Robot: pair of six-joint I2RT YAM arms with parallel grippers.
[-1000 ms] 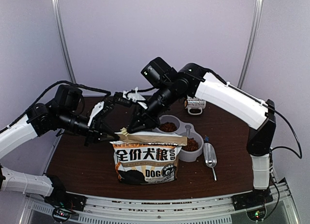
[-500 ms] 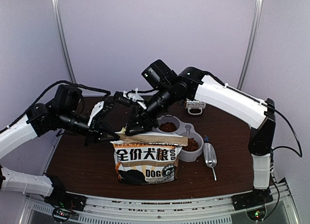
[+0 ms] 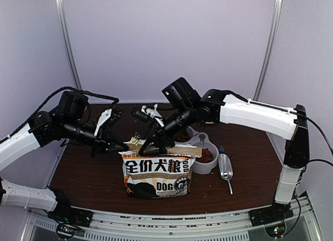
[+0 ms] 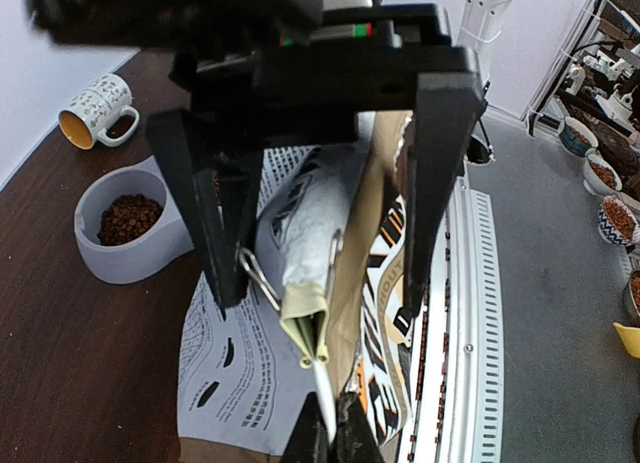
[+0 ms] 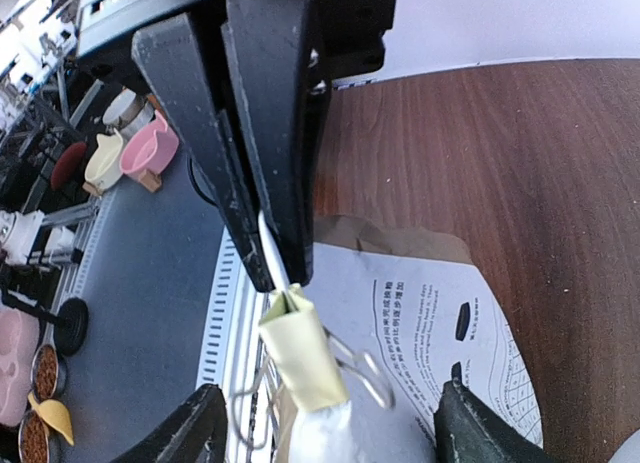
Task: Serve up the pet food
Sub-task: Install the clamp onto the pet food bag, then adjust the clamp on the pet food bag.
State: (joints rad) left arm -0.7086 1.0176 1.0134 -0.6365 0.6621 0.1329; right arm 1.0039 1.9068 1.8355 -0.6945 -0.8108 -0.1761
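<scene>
pet food (image 3: 206,155): small reddish-brown pellets in a loose heap, sitting in the grey double bowl (image 3: 202,167) right of the paper bag (image 3: 157,172), on the brown table (image 3: 88,176)

- top view: kibble is clear in the near-right compartment; the far compartment shows only a sliver of brown behind the right arm
- metal scoop (image 3: 226,167) lies on the table just right of the bowl, apart from it
- bag stands upright, top folded over, "DOG" print facing the arm bases
- left gripper (image 3: 125,146) is at the bag's top-left corner; right gripper (image 3: 153,146) is over the folded top, just beside it

What the wrist cams add:
- left wrist: a yellow binder clip (image 4: 305,333) sits on the folded bag top, small but visible from above
- left gripper fingers are pressed together on a thin white strip (image 4: 322,388) coming out of the clip's end; can't tell whether it's bag edge or part of the clip
- right gripper's black fingers stand wide apart, one either side of the clip, with no visible contact
- same cam shows one bowl compartment with dark, crumbly kibble in the middle of it, and a speckled mug (image 4: 95,111) on its side beyond the bowl
- right wrist: head-on look at the left gripper's closed tips on the strip, clip's wire handles splayed to one side, bag's printed panel below; kibble in this view only in bowls off the table
</scene>
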